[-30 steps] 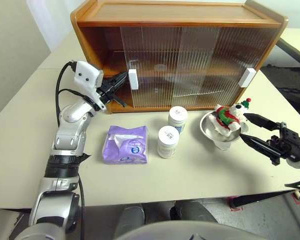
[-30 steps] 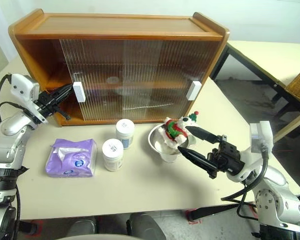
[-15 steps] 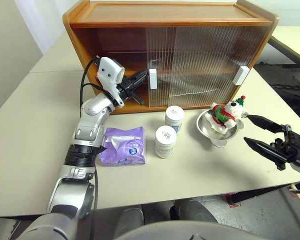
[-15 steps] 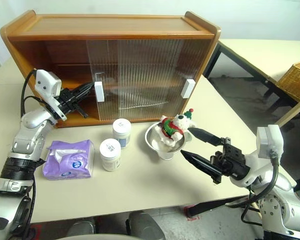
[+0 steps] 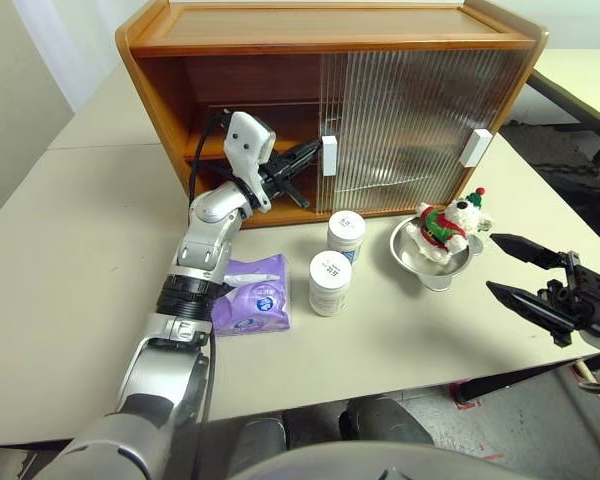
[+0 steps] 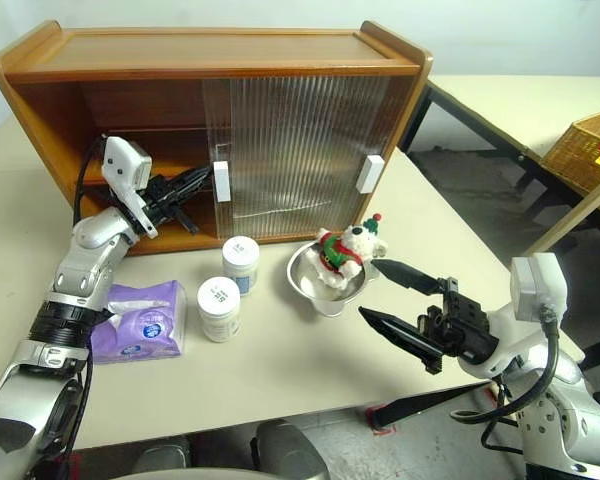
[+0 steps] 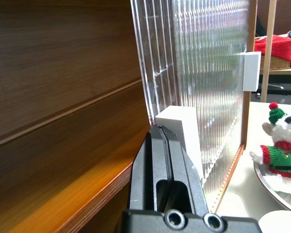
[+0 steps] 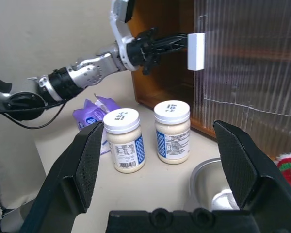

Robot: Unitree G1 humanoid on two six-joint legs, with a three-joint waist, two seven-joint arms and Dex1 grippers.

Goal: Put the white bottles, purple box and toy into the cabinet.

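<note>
Left gripper [image 5: 313, 152]: closed, tips against the white handle [image 5: 329, 156] of the cabinet [image 5: 320, 30]'s left sliding door; left half of the cabinet stands open.
Right gripper [image 5: 505, 265]: fingers wide apart, empty, hovering right of the steel bowl [image 5: 425, 272].
Toy [image 5: 446, 220]: sits in the bowl.
White bottles [image 5: 331, 283]: upright on the table [image 5: 70, 260], in front of the cabinet, one nearer, one farther.
Purple box [image 5: 254, 305]: left of the bottles, under the left forearm.

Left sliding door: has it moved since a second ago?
Yes. The left sliding door, pushed at its white handle by the shut left gripper, slid rightward along the cabinet, widening the opening.
</note>
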